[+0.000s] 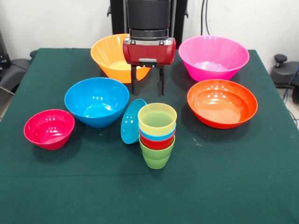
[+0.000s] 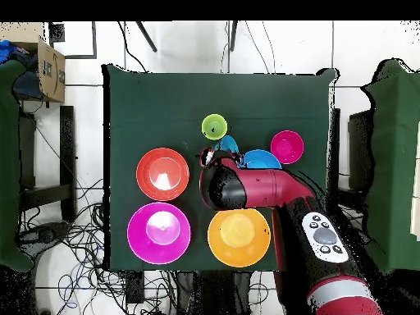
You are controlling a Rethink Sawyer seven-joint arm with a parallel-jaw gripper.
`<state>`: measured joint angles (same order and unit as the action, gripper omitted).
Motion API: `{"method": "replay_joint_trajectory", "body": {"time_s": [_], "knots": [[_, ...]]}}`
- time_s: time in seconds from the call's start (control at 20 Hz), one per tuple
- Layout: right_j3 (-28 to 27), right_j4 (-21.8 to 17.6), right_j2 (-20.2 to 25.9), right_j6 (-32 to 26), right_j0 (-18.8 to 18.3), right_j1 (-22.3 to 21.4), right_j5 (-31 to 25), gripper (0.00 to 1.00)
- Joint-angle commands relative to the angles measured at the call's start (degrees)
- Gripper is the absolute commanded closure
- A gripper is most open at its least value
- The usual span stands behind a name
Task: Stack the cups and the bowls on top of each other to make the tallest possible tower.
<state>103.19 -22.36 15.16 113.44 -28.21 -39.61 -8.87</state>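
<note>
Gripper (image 1: 147, 86) hangs open and empty over mid-table, fingers apart, just behind the tower (image 1: 157, 135). Tower: four nested cups, lime green base, yellow on top, near table centre. Small light blue bowl (image 1: 131, 121) leans tilted against its side. Pink bowl (image 1: 213, 57) and yellow-orange bowl (image 1: 112, 53) sit along the robot-side edge; magenta bowl (image 1: 49, 129) near a side edge.

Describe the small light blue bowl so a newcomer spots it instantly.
Start at the stack of cups in the middle of the green table. The small light blue bowl leans against the stack's side, toward the medium blue bowl. It is the only bowl tipped on edge; the others sit upright.
</note>
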Motion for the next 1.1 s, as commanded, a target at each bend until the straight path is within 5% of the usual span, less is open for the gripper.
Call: {"method": "replay_joint_trajectory", "body": {"time_s": [0.05, 1.1], "knots": [[-0.28, -6.37, 3.38, -3.72, 0.14, 3.08, -1.66, 0.00], [-3.34, -11.42, -0.47, 0.56, 1.73, 10.38, 5.74, 0.00]]}}
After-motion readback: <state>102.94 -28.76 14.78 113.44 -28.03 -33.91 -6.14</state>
